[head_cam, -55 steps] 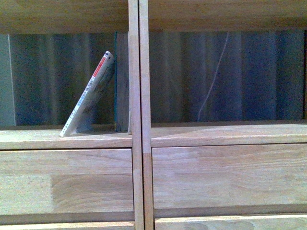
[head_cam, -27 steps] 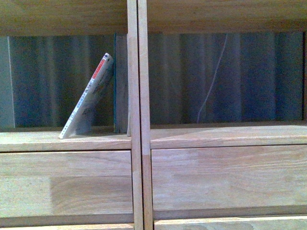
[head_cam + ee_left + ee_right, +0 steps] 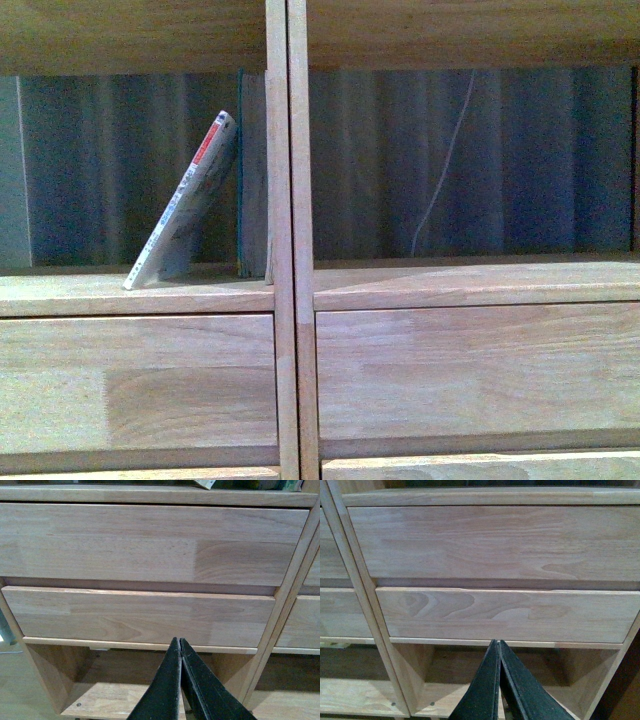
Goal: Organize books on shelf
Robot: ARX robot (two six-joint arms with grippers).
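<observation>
Shelf [image 3: 290, 290]: light wood, central divider, drawer fronts beneath. No desk is seen.

Book [image 3: 182, 205]: one thin paperback, set in the compartment left of the divider, leaned aslant toward upright books [image 3: 252, 170]; judged not yet stood upright.

Left gripper [image 3: 180, 642], right gripper [image 3: 498, 644]: jaws pressed together, nothing held, both low before the drawers.
</observation>
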